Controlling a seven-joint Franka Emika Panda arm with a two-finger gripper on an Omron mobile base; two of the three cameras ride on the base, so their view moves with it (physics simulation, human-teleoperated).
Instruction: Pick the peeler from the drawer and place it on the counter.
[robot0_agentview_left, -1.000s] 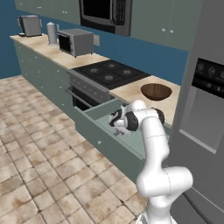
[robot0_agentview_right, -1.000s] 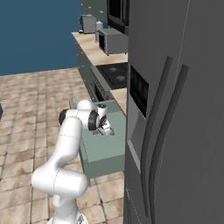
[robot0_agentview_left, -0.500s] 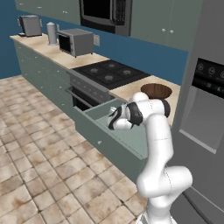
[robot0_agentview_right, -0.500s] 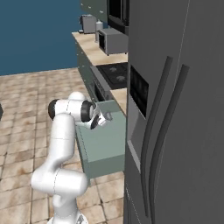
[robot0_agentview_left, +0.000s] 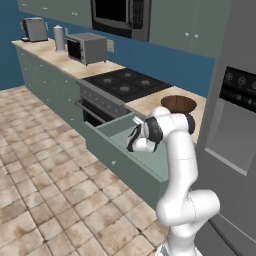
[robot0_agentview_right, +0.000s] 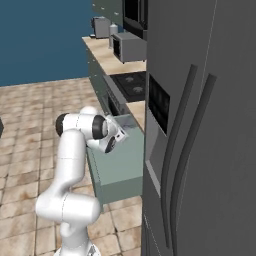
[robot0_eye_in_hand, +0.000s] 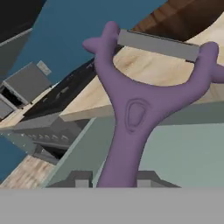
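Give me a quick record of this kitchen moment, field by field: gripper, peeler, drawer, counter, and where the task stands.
gripper: shut on the peeler, held above the open drawer
peeler: purple, handle between the fingers, forked head and grey blade pointing away from the hand
drawer: pulled out, grey-green, next to the oven
counter: beige slab beyond the drawer, with a wooden bowl on it
stovetop: black, left of that counter stretch
task stage: peeler lifted out, not yet placed on the counter
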